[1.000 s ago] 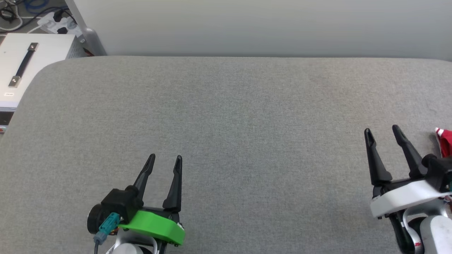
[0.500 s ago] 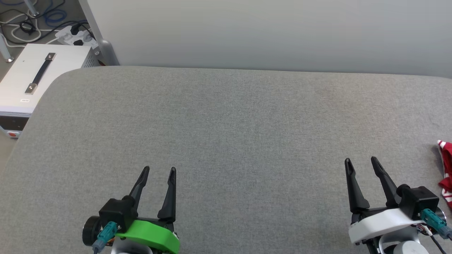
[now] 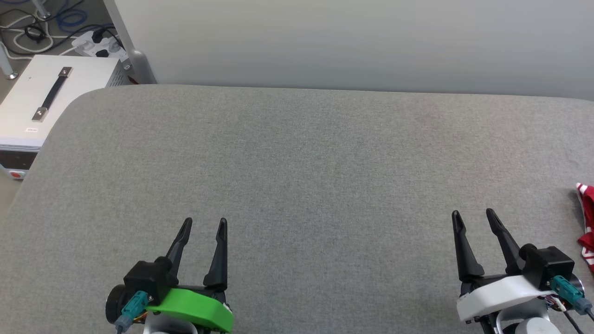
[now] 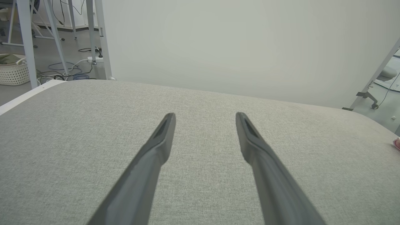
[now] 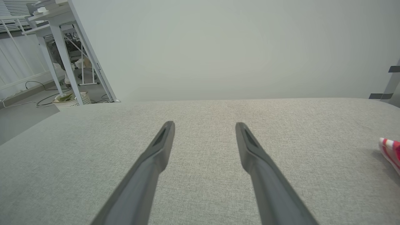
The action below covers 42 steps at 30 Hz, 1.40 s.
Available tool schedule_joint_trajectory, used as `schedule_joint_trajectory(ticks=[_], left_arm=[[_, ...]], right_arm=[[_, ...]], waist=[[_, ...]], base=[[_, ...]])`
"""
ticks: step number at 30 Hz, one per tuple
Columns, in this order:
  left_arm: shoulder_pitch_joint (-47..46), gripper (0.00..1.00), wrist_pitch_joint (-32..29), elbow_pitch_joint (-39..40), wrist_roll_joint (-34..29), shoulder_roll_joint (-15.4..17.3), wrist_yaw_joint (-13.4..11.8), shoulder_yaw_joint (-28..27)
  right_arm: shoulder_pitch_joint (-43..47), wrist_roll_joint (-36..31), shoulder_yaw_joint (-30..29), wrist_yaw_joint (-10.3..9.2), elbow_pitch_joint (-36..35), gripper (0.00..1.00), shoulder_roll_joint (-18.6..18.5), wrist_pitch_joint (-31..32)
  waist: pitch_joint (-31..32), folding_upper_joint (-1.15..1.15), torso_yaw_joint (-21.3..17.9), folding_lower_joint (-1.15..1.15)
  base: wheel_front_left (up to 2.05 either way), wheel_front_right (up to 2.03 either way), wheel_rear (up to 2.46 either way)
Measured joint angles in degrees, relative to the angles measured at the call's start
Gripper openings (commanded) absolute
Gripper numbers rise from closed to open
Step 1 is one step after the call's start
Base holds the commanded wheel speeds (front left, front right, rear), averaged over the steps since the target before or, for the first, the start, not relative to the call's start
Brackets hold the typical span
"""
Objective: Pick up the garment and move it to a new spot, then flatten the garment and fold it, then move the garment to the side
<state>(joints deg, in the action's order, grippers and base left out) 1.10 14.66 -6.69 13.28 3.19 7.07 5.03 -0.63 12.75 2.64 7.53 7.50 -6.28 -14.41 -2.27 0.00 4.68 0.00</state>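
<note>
Only an edge of the red garment (image 3: 586, 222) with its red-white striped trim shows at the far right of the grey table (image 3: 306, 176); most of it lies beyond the head view. The same edge appears at the right of the right wrist view (image 5: 390, 151) and as a tiny bit in the left wrist view (image 4: 397, 143). My right gripper (image 3: 473, 216) is open over the table's front right, apart from the garment. Over the front left, my left gripper (image 3: 204, 224) is open too. Nothing lies between either pair of fingers.
A white case with a black handle (image 3: 41, 99) stands off the table's far left corner, with a power strip and cables (image 3: 93, 44) on the floor behind it. A pale wall (image 3: 352, 41) runs along the table's far edge. A woven basket (image 4: 12, 72) sits on the floor.
The head camera has tilted, shifting the whole picture. My right gripper has drawn back toward the front edge, further from the garment; the left gripper has also pulled back a little.
</note>
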Motion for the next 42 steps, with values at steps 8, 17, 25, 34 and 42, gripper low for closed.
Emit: schedule_joint_trajectory(ticks=[8, 17, 25, 34, 42], left_arm=[[-0.02, 0.00, -0.11, 0.11, 0.42, 0.01, -0.02, 0.16], [-0.02, 0.00, -1.12, 0.34, -0.19, 0.01, -0.33, -0.01], [-0.02, 0.00, -2.12, 0.78, -1.04, 0.01, -0.77, -0.32], [-0.03, 0.00, -3.12, 1.33, -1.82, 0.01, -1.27, -0.71], [-0.03, 0.00, -4.10, 1.74, -2.92, 0.01, -1.77, -1.10]], right_arm=[[-0.09, -0.79, 0.33, 0.01, 0.12, 0.00, -0.08, 0.09], [-0.08, -1.07, 0.16, 0.01, -0.19, 0.00, 0.03, 1.11], [-0.07, -2.00, -0.01, 0.01, -0.57, 0.00, 0.27, 1.93], [-0.07, -3.03, -0.19, 0.01, -1.16, 0.00, 0.47, 2.93], [-0.05, -3.65, -0.41, 0.01, -1.68, 0.00, 0.62, 3.87]], waist=[[-0.06, 0.00, -0.12, 0.00], [0.12, 0.00, -0.45, 0.00], [0.27, 0.00, -0.75, 0.00], [0.43, 0.00, -1.07, 0.00], [0.58, 0.00, -1.37, 0.00]], base=[[0.00, 0.00, 0.00], [0.00, 0.00, 0.00], [0.00, 0.00, 0.00], [0.00, 0.00, 0.00], [0.00, 0.00, 0.00]])
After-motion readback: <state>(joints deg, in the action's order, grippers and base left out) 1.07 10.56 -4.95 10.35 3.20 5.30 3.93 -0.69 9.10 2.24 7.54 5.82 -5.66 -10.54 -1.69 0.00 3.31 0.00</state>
